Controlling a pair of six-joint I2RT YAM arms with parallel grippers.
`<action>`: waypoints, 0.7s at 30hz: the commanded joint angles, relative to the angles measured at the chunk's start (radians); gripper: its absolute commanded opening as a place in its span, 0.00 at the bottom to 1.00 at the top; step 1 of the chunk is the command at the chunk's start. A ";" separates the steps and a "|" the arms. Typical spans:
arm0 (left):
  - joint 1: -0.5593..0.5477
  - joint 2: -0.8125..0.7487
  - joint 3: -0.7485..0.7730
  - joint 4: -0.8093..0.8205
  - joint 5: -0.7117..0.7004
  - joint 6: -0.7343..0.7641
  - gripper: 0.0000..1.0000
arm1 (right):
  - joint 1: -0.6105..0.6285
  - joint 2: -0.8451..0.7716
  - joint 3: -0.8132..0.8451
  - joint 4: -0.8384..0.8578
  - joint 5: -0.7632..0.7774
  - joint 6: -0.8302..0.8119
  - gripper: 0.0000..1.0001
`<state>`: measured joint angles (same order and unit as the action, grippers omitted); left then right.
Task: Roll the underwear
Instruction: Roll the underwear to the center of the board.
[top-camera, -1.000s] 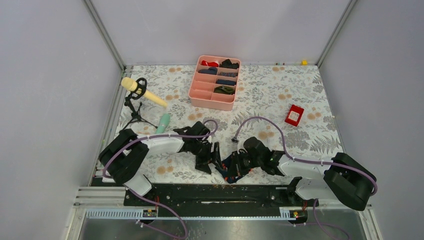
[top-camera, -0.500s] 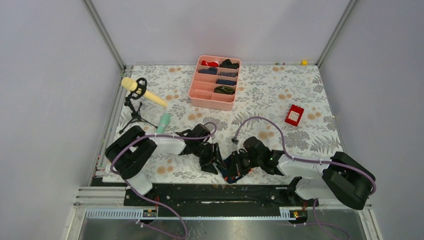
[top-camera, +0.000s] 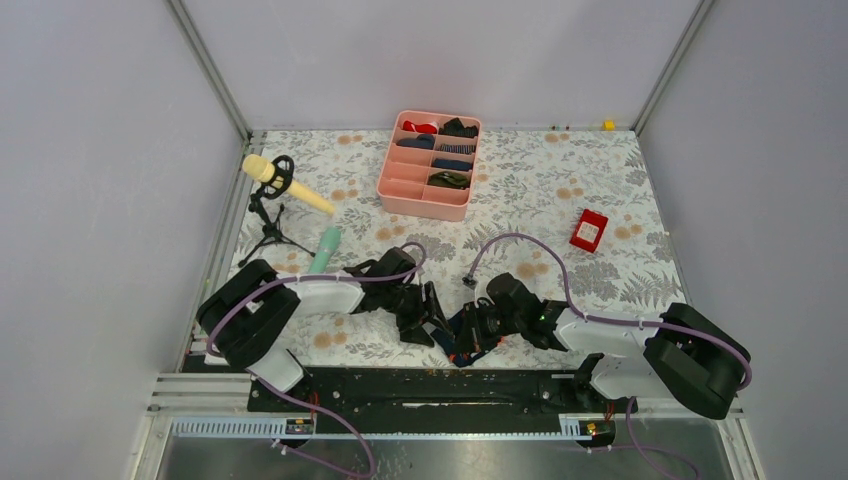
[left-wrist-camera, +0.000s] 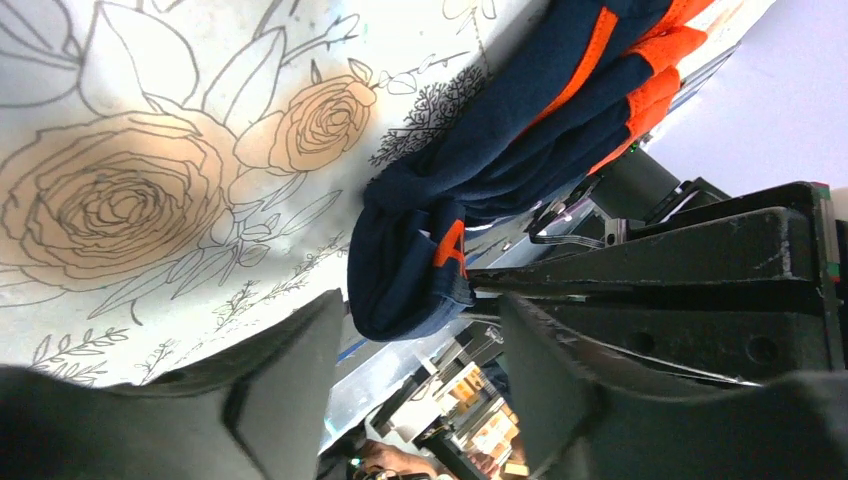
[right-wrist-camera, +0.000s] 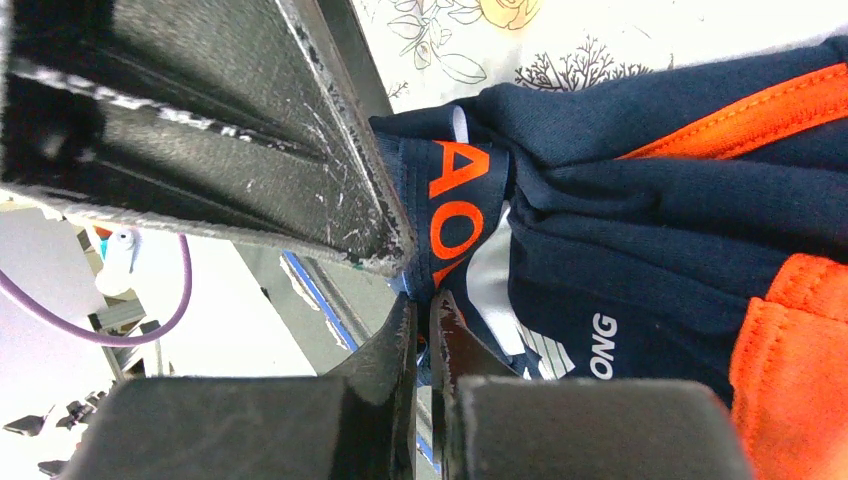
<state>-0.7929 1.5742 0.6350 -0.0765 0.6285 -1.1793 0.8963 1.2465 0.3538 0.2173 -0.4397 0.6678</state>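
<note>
The underwear (top-camera: 458, 336) is dark navy cloth with orange edging, bunched near the table's front edge between my two grippers. In the left wrist view it (left-wrist-camera: 470, 190) lies crumpled on the floral cloth, its lower end just past my open left gripper (left-wrist-camera: 420, 345), which holds nothing. My left gripper (top-camera: 428, 318) sits just left of the garment. In the right wrist view my right gripper (right-wrist-camera: 425, 305) is shut on the waistband edge of the underwear (right-wrist-camera: 640, 230). My right gripper (top-camera: 472, 338) is at the garment's right side.
A pink tray (top-camera: 402, 191) with small rolled garments stands at the back centre. A yellow microphone on a black stand (top-camera: 271, 177) and a mint tube (top-camera: 326, 247) are at the left. A red box (top-camera: 588, 230) lies at the right. The black base rail (top-camera: 430, 388) runs along the front edge.
My left gripper has shifted slightly toward the underwear and turned a little. The right gripper and the garment have barely moved.
</note>
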 joint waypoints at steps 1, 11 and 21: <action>0.002 -0.026 0.051 -0.003 -0.032 0.006 0.64 | 0.000 0.014 0.007 -0.029 -0.006 -0.019 0.00; 0.001 0.075 0.062 0.035 -0.043 -0.031 0.40 | 0.000 0.014 0.007 -0.029 -0.005 -0.019 0.00; 0.002 0.157 0.066 0.045 0.003 -0.033 0.00 | 0.000 0.000 -0.006 -0.046 0.001 -0.030 0.00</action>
<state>-0.7898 1.6791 0.6796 -0.0494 0.6281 -1.2072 0.8963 1.2465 0.3542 0.2142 -0.4389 0.6632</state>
